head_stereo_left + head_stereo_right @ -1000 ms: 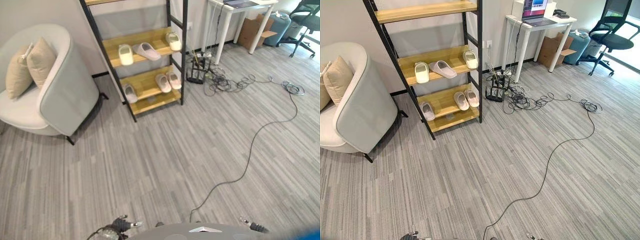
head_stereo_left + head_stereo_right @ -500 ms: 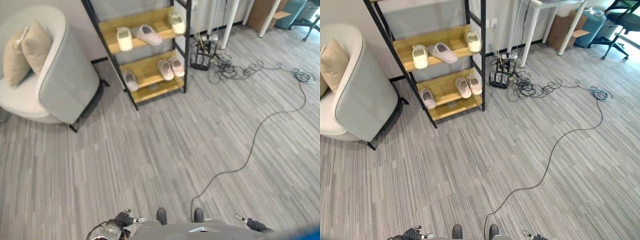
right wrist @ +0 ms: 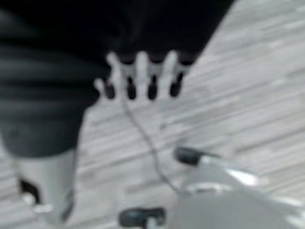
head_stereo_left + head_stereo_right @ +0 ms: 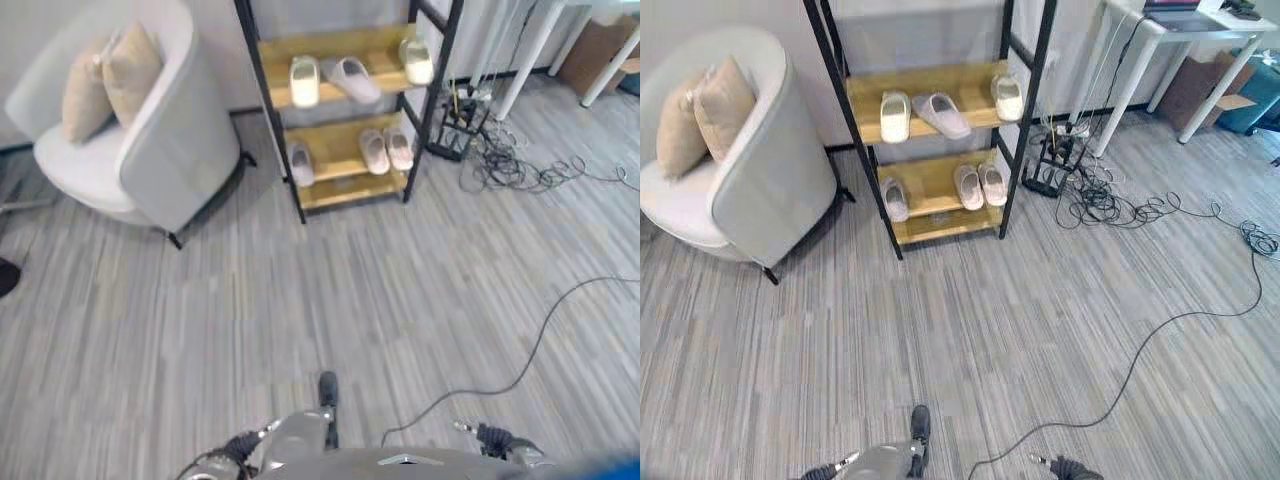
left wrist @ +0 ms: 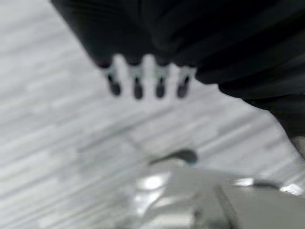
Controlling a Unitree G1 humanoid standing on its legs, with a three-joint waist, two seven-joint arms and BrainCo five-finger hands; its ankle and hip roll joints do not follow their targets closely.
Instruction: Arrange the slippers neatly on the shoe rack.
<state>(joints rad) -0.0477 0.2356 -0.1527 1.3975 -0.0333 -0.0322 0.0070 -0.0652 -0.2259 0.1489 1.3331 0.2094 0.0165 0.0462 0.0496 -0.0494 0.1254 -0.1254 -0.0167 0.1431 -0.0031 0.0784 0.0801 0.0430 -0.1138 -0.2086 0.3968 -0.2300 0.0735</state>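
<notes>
Slippers lie on the rack at 12 o'clock, well apart from both hands' straight, empty fingers.

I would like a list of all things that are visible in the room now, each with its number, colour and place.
shoe rack: one, black frame with wooden shelves, against the wall.
slippers on the upper shelf: three, pale, one at the left, one tilted beside it, one at the right end.
slippers on the lower shelf: three, pale, one at the left, two side by side at the right.
armchair: one, grey-white, left of the rack.
cushions: two, beige, on the armchair.
desk: one, white, right of the rack.
cables: black tangle, on the floor by the desk.
left hand: fingers straight, over the floor.
right hand: fingers straight, over the floor.
</notes>
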